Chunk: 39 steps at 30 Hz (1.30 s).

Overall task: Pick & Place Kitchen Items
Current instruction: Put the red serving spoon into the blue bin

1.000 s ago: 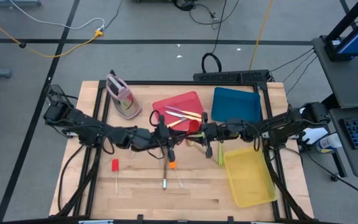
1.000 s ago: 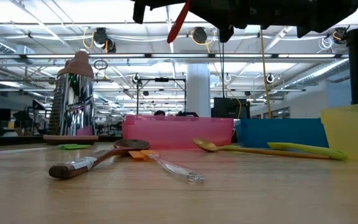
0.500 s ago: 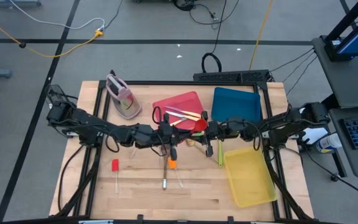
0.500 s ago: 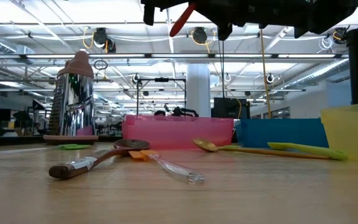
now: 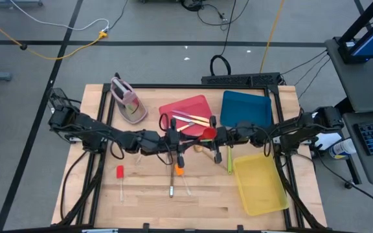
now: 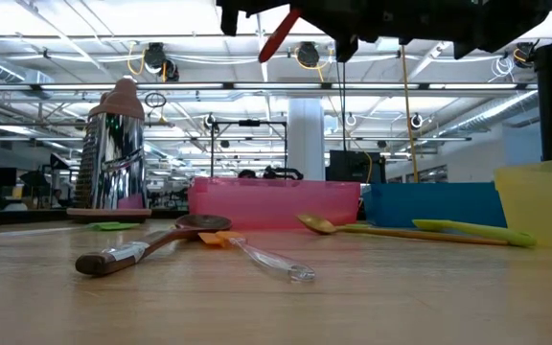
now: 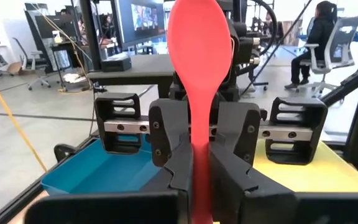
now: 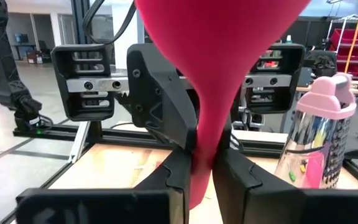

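Task is partway, we judge; nearest the table's (image 5: pixel 206 200) front edge several items lie loose on the wood: a red-headed clear-handled utensil (image 5: pixel 120 175), a brown wooden-looking spoon (image 5: pixel 171 184), an orange-headed clear-handled utensil (image 5: pixel 179 171) just beside it; a little farther back, a slim green spoon (image 5: pixel 229 162) by the corner of the flat yellow tray (image 5: pixel 274 200), and a yellowish spoon (image 5: pixel 199 147) under the arms; all of these are left to place. Farther back, the flat red tray (image 5: pixel 173 107) already holds a few slim pieces (image 5: pixel 190 120), cream-handled knives among them, so we count those as done; we see no item in the yellow tray or the flat blue tray (image 5: pixel 245 107).

Tools: both arms meet above mid-table; left gripper (image 5: pixel 175 138) and right gripper (image 5: pixel 217 137) face each other, the red plastic spoon (image 5: pixel 207 133) in the air between them, off the wood, near the red tray's front edge; the left wrist view shows the left fingers (image 7: pixel 166 137) clamped on its handle, bowl pointing away; the right wrist view shows the right fingers (image 8: pixel 160 93) pinched on the neck too; it looks like a handover, neither side released.
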Tool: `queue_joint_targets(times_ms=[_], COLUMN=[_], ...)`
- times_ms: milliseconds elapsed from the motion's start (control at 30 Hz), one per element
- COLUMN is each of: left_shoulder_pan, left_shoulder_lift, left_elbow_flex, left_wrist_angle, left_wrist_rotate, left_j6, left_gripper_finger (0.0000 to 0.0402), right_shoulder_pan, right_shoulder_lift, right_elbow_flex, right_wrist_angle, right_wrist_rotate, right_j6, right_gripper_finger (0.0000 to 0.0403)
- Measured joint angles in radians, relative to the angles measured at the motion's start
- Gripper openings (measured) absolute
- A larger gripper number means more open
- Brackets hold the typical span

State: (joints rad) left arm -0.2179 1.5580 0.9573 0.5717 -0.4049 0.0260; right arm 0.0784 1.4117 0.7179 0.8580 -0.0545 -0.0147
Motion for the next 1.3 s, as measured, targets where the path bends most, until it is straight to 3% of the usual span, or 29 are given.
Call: queue_joint_targets(times_ms=[233,433,767,1033,1200,1300], left_shoulder_pan=[0.000,-0.007,-0.006,-0.006,-0.006,-0.006], left_shoulder_lift=[0.000,0.001,0.001,0.001,0.001,0.000], left_elbow_flex=[0.000,0.000,0.000,0.000,0.000,0.000], left_wrist_angle=[-0.080,-0.173,-0.207,-0.205,-0.205,-0.205], left_wrist_rotate=[-0.037,-0.113,-0.120,-0.120,-0.119,-0.119], left_j6=[-0.008,-0.059,-0.119,-0.143,-0.144,-0.144], left_gripper_finger=[0.0103,0.0133,0.0132,0.0131,0.0131,0.0131], right_shoulder_pan=[-0.001,-0.003,-0.095,-0.349,-0.516,-0.581], right_shoulder_lift=[-0.016,-0.132,-0.354,-0.405,-0.380,-0.350], right_elbow_flex=[0.000,0.003,0.002,0.002,-0.006,-0.044], right_wrist_angle=[-0.090,-0.392,-0.919,-1.232,-1.345,-1.346], right_wrist_rotate=[0.044,0.272,0.657,0.676,0.547,0.521], right_j6=[-0.001,-0.017,-0.004,0.111,0.150,0.128], right_gripper_finger=[0.0038,0.0039,0.0041,0.0042,0.0042,0.0042])
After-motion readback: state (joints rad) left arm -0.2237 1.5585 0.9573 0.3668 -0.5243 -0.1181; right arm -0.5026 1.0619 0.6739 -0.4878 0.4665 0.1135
